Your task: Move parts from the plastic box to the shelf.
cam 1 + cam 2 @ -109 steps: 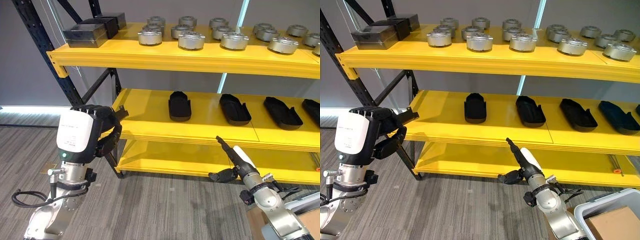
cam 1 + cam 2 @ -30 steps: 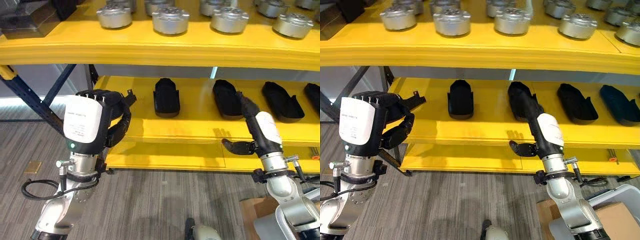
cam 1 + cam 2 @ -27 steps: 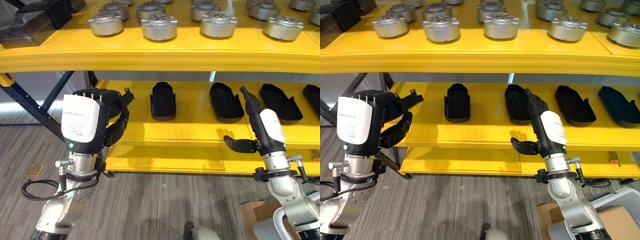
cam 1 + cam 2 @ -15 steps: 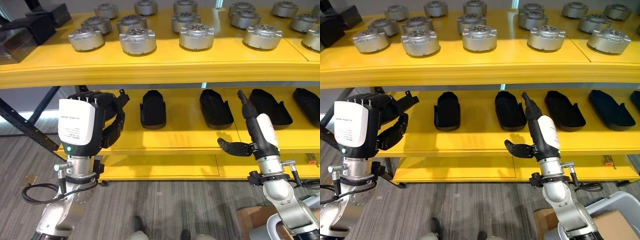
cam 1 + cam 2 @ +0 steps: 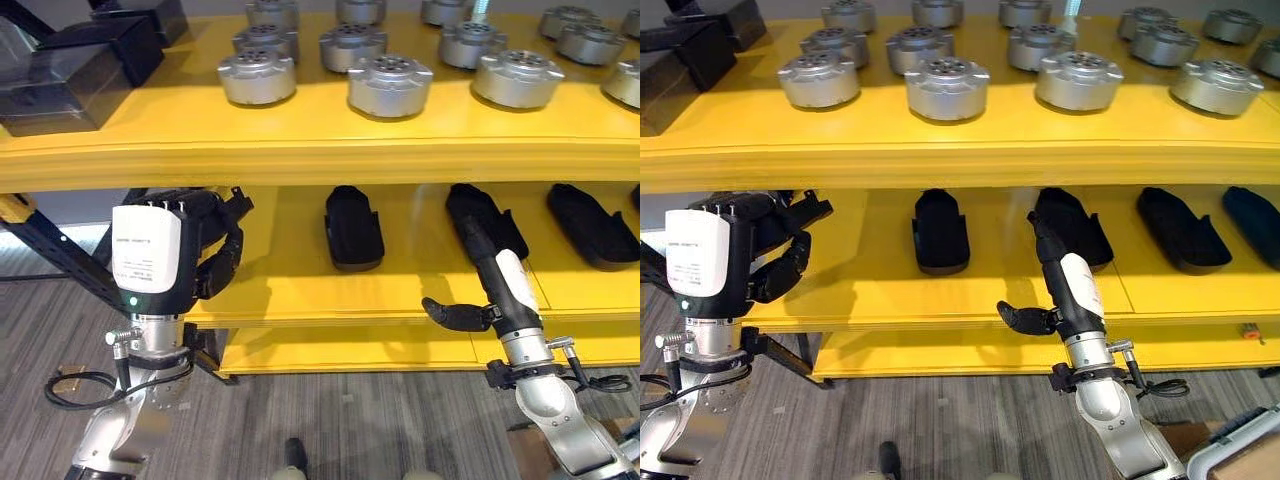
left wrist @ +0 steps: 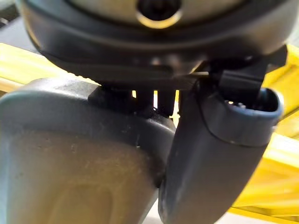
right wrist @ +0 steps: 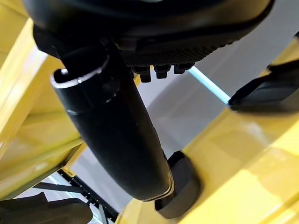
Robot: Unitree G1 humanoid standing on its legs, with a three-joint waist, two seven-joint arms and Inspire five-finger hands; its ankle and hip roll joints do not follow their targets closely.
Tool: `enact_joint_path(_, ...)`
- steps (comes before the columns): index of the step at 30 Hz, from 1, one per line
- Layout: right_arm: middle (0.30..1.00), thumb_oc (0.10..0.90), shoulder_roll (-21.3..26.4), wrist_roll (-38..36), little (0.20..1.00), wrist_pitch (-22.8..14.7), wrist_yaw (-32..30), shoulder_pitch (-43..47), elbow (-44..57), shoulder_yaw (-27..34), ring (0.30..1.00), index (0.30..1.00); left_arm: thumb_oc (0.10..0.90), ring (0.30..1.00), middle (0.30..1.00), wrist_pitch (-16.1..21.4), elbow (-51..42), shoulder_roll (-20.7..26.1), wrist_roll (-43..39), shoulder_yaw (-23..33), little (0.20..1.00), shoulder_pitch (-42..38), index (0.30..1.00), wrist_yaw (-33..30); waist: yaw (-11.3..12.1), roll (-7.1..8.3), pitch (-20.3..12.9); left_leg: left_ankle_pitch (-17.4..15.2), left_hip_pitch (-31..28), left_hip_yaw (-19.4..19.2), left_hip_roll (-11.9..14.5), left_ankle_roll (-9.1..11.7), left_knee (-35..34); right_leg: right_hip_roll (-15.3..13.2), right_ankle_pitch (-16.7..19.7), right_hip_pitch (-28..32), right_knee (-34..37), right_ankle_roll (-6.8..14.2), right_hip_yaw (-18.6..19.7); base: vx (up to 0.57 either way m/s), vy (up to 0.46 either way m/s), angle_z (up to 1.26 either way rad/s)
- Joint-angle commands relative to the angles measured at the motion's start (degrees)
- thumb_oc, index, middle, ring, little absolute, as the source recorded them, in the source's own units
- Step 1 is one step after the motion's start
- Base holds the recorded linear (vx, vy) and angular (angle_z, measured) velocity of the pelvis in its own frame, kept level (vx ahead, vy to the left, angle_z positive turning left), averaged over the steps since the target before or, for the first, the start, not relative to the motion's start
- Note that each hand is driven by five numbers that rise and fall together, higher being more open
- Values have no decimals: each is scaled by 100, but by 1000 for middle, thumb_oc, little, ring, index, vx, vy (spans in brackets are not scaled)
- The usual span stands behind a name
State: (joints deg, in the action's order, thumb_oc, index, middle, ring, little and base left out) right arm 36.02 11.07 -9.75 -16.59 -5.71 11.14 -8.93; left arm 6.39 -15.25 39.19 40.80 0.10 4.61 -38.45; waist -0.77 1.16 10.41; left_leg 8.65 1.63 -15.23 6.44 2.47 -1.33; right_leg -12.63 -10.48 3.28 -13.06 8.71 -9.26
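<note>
Black shoe-shaped parts lie in a row on the yellow middle shelf (image 5: pixel 300 290): one (image 5: pixel 353 225) at the centre, another (image 5: pixel 487 213) and a third (image 5: pixel 592 223) further right. My right hand (image 5: pixel 497 280) stands in front of that shelf's edge, open and holding nothing, its straight fingers pointing up over the second black part and its thumb (image 5: pixel 448 313) stuck out to the left. My left hand (image 5: pixel 205 250) hangs by the shelf's left end with its fingers curled and a black part in them. A corner of the plastic box (image 5: pixel 1240 445) peeks in at the lower right.
Several silver round parts (image 5: pixel 390 85) stand on the top shelf (image 5: pixel 330 155), with dark boxes (image 5: pixel 65 75) at its left end. A dark blue diagonal brace (image 5: pixel 50 255) of the rack runs behind my left hand. Grey floor lies below.
The whole view has shifted as the camera moved relative to the rack. My right hand stays open before the middle shelf; my left hand stays curled.
</note>
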Motion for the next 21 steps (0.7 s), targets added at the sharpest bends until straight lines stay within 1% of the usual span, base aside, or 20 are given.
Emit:
enact_joint_path(1, 1000, 900, 205, 41, 1000, -353, -243, 511, 722, 389, 1000, 1000, 400, 300, 300, 157, -532, 86, -4, 387, 300, -740, 300, -516, -54, -94, -204, -480, 209, 176, 627, 350, 446, 312, -77, 138, -210, -386, -332, 31, 123, 0)
enact_joint_path(5, 1000, 900, 202, 128, 1000, -288, -391, 625, 708, 383, 1000, 1000, 400, 300, 300, 213, -512, 118, 90, 434, 300, -682, 300, -582, 68, -19, -218, -562, 335, 156, 532, 303, 555, 195, 24, 242, 31, -300, -384, 35, 86, -1)
enact_joint_path(7, 1000, 900, 223, 318, 1000, -260, -521, 663, 756, 394, 1000, 1000, 400, 300, 300, 263, -514, 139, 36, 446, 300, -670, 300, -521, 118, 10, -223, -584, 414, 152, 508, 289, 618, 153, 61, 293, 127, -270, -397, 24, 60, 0)
enact_joint_path(8, 1000, 900, 242, 680, 1000, -322, -768, 712, 789, 395, 1000, 1000, 400, 300, 300, 322, -504, 151, -183, 431, 300, -668, 300, -349, 153, 26, -228, -613, 460, 150, 487, 274, 674, 125, 88, 316, 180, -247, -401, 19, 68, -1)
enact_joint_path(9, 1000, 900, 255, 834, 1000, -371, -877, 758, 792, 389, 1000, 1000, 400, 300, 300, 324, -500, 151, -233, 412, 300, -674, 300, -316, 177, 38, -222, -626, 492, 152, 480, 269, 708, 110, 98, 328, 202, -237, -405, 13, 85, 0)
enact_joint_path(10, 1000, 900, 286, 1104, 1000, -492, -1043, 852, 786, 375, 1000, 1000, 400, 300, 300, 373, -478, 163, -233, 354, 300, -728, 300, -382, 219, 57, -214, -672, 572, 156, 466, 249, 807, 83, 113, 349, 241, -214, -402, 6, 90, -2)
enact_joint_path(11, 1000, 900, 325, 1189, 1000, -573, -1061, 945, 822, 342, 1000, 1000, 400, 300, 300, 489, -490, 149, -283, 292, 300, -797, 300, -450, 259, 68, -211, -703, 637, 155, 451, 230, 891, 56, 119, 374, 267, -203, -408, 5, 144, -6)
enact_joint_path(12, 1000, 900, 355, 1182, 1000, -586, -1019, 1072, 844, 258, 1000, 1000, 400, 300, 300, 563, -541, 106, -225, 202, 300, -899, 300, -443, 322, 86, -203, -752, 736, 155, 419, 199, 1021, 26, 125, 419, 295, -190, -409, 5, 126, -9)
enact_joint_path(13, 1000, 900, 363, 1154, 1000, -584, -1017, 1108, 839, 243, 1000, 1000, 400, 300, 300, 563, -553, 97, -200, 185, 300, -925, 300, -429, 335, 90, -197, -776, 764, 154, 411, 188, 1066, 16, 127, 426, 303, -182, -410, 0, 123, -5)
enact_joint_path(14, 1000, 900, 374, 1099, 1000, -585, -1025, 1172, 842, 196, 1000, 1000, 400, 300, 300, 560, -582, 96, -177, 137, 300, -976, 300, -396, 358, 99, -193, -813, 806, 155, 396, 167, 1135, 6, 124, 446, 303, -173, -414, 15, 166, 2)
enact_joint_path(15, 1000, 900, 413, 987, 1000, -574, -1098, 1298, 851, 123, 1000, 1000, 400, 300, 300, 513, -612, 120, -215, 23, 300, -1123, 300, -252, 408, 152, -193, -934, 916, 117, 336, 106, 1335, -14, 75, 537, 285, -156, -446, 22, 176, 2)
enact_joint_path(17, 1000, 900, 420, 782, 1000, -570, -1080, 1346, 825, 120, 1000, 1000, 400, 300, 300, 481, -586, 138, -323, -26, 300, -1190, 300, -129, 437, 189, -200, -1034, 971, 69, 301, 53, 1479, -33, 40, 581, 257, -137, -503, 27, 156, -1)
enact_joint_path(18, 1000, 900, 412, 715, 1000, -556, -1091, 1358, 819, 121, 1000, 1000, 400, 300, 300, 468, -562, 139, -350, -41, 300, -1210, 300, -91, 447, 198, -203, -1068, 964, 50, 287, 21, 1507, -34, 23, 575, 196, -130, -540, 50, 218, 0)
enact_joint_path(19, 1000, 900, 372, 756, 1000, -562, -1120, 1382, 799, 131, 1000, 1000, 400, 300, 300, 476, -482, 137, -463, -63, 300, -1253, 300, -12, 459, 194, -183, -1167, 859, 8, 253, -93, 1517, -104, 21, 432, -312, -105, -632, 84, 266, -4)
enact_joint_path(20, 1000, 900, 316, 727, 1000, -550, -1091, 1408, 777, 112, 1000, 1000, 400, 300, 300, 532, -412, 111, -434, -64, 300, -1269, 300, 6, 470, 187, -144, -1279, 712, -39, 199, -182, 1501, -214, 78, 183, -995, -84, -687, 96, 271, -2)
enact_joint_path(21, 1000, 900, 281, 713, 1000, -534, -1077, 1421, 763, 92, 1000, 1000, 400, 300, 300, 546, -393, 99, -395, -66, 300, -1273, 300, 4, 472, 178, -126, -1311, 637, -57, 173, -229, 1475, -242, 154, 42, -1308, -76, -695, 101, 207, -11)
